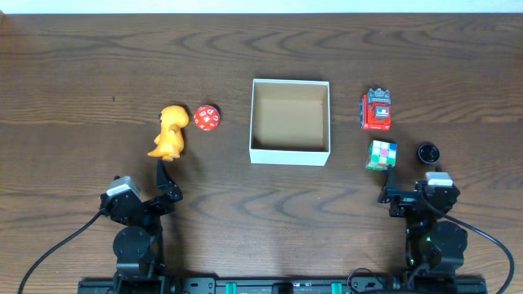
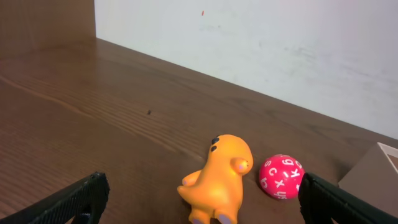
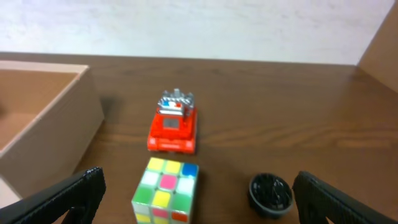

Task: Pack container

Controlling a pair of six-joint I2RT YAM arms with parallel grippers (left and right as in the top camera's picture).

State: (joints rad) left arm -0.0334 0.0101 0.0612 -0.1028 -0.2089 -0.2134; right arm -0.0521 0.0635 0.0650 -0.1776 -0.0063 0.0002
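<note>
The container (image 1: 290,155), a shallow white box with a tan bottom, stands mid-table with nothing in it. Left of it lie an orange dinosaur toy (image 1: 170,132) and a red many-sided die (image 1: 207,118). On its right are a red toy car (image 1: 377,110), a colour cube (image 1: 382,154) and a small black cap (image 1: 429,152). My left gripper (image 1: 169,186) is open, just short of the dinosaur (image 2: 221,177), with the die (image 2: 282,177) by its right finger. My right gripper (image 1: 411,181) is open too, and the cube (image 3: 165,190) and cap (image 3: 271,193) lie ahead between its fingers.
The wooden table runs back to a white wall. In the left wrist view a corner of the container (image 2: 373,171) shows at the right edge. In the right wrist view its wall (image 3: 62,130) stands at the left, with the car (image 3: 173,126) beyond the cube.
</note>
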